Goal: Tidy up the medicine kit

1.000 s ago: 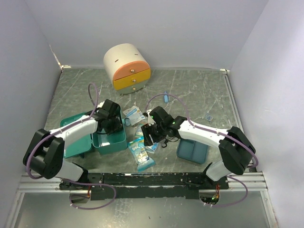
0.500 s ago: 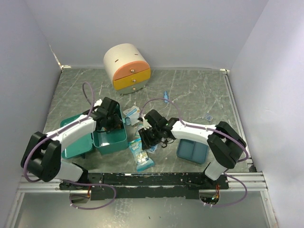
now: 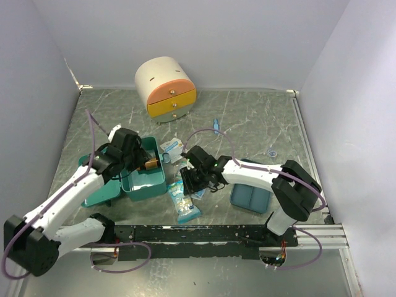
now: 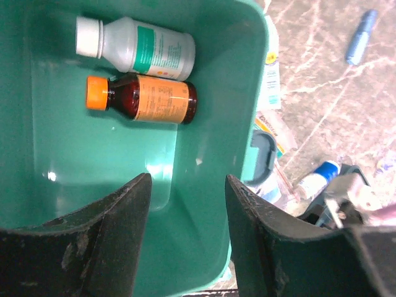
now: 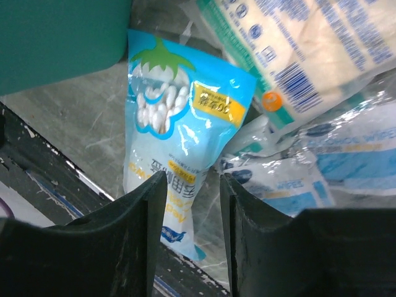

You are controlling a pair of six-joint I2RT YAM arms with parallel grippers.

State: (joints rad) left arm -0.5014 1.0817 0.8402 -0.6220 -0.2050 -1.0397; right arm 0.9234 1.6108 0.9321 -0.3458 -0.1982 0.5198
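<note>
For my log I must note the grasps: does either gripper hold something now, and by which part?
Nothing is held. The left gripper stands open over the medicine kit; the right gripper stands open above the blue packet, not closed on it.

The gray worktop (image 3: 260, 117) holds the green medicine kit (image 3: 145, 189). Just right of the kit lie blue packets (image 3: 184, 202), and farther right a blue tray (image 3: 250, 197). Behind the kit stands a round cabinet (image 3: 164, 86).

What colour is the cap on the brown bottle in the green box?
The cap is bright orange, seen best in the left wrist view.
</note>
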